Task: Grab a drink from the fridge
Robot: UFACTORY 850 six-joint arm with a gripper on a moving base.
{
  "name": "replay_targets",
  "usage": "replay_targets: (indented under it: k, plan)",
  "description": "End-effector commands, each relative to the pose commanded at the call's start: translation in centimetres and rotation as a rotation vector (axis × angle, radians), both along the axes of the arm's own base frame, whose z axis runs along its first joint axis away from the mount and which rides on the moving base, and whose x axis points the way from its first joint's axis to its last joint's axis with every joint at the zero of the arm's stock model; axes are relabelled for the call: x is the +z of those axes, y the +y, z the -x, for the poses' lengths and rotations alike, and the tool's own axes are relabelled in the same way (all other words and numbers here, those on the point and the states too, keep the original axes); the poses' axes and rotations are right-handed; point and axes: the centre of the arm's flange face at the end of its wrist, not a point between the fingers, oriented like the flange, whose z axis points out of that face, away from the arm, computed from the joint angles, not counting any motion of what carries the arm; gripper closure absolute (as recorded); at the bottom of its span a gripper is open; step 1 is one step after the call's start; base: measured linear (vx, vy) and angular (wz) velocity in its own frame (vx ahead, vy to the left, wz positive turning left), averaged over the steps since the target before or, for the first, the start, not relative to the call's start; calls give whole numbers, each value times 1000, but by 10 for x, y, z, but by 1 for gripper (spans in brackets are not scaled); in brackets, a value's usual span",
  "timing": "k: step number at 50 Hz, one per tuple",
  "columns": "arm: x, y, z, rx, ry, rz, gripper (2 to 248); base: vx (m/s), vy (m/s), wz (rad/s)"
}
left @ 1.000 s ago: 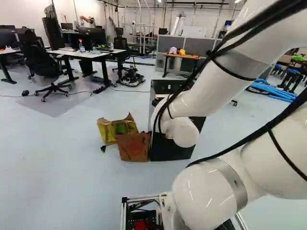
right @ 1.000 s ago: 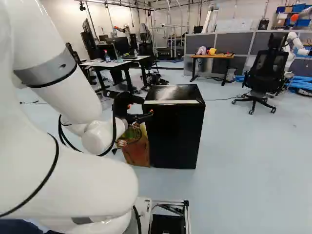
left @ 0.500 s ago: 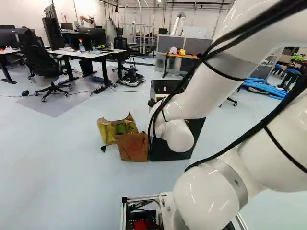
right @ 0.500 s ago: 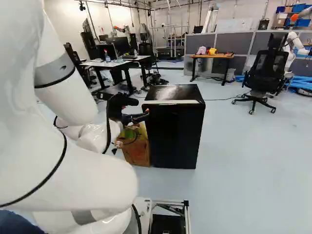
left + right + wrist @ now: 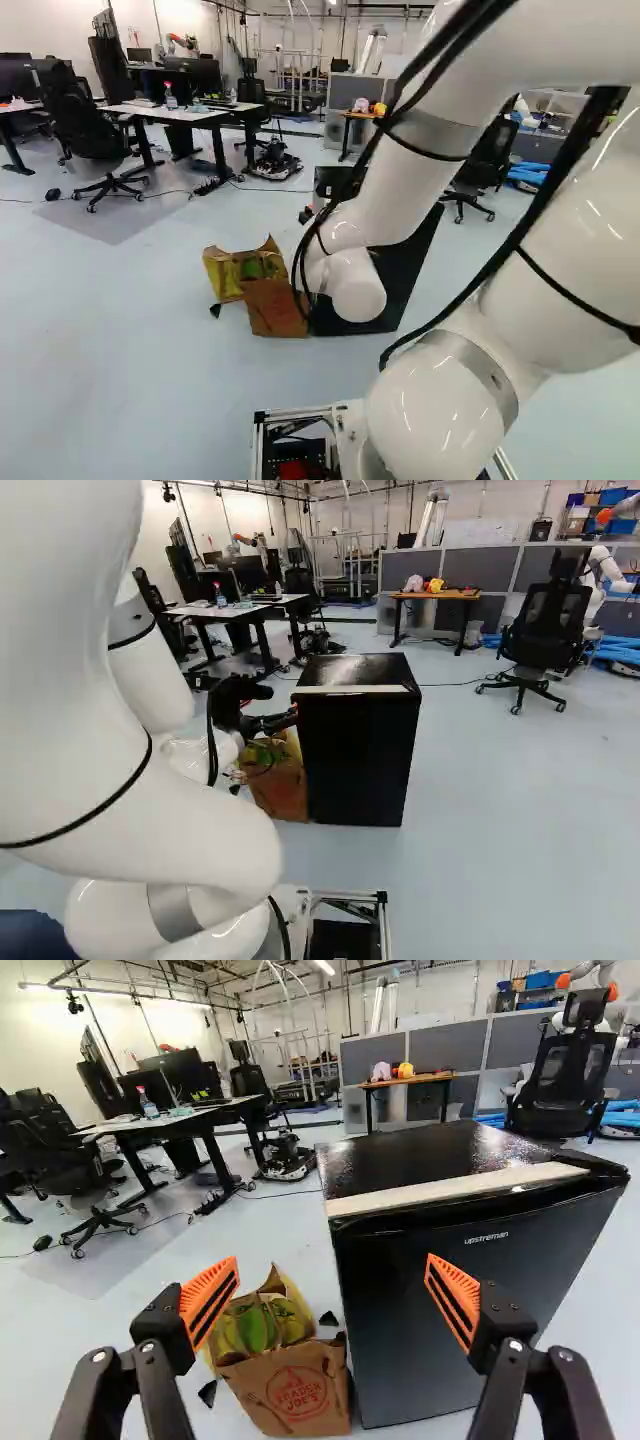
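Gripper (image 5: 333, 1265) farther left in the right base view, just beside the fridge (image 5: 360, 750) at centre; probably lining up for the apparently shut door (image 5: 450, 1310). Pincer wide, nothing held. Drink out of sight, presumably inside. Door front plain in the wrist view; in the left base view, largely masked by the arm (image 5: 400, 190) right of centre.

Lab with desks (image 5: 235, 611), another robot (image 5: 602, 558)

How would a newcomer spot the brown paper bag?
Find the black fridge with a pale strip along its top front edge. On the floor beside it sits the bag: crumpled brown paper with a round red print, unlike the smooth dark fridge.
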Motion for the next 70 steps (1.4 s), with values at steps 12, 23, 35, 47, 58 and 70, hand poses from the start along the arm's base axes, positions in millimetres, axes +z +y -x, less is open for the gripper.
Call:
replay_targets:
  k: [12, 23, 35, 47, 58, 70]
  plan:
    - [-8, 12, -13, -39, 6, 13, 3, 0, 0, 0]
    - [-17, 23, -24, -79, 9, 27, 3, 0, 0, 0]
    - [-27, 35, -34, -125, 8, 46, 3, 0, 0, 0]
    - [-37, 42, -37, -175, 7, 69, 3, 0, 0, 0]
    - [-48, 45, -42, -232, 3, 94, 3, 0, 0, 0]
    - [-60, 51, -52, -284, 4, 118, 3, 0, 0, 0]
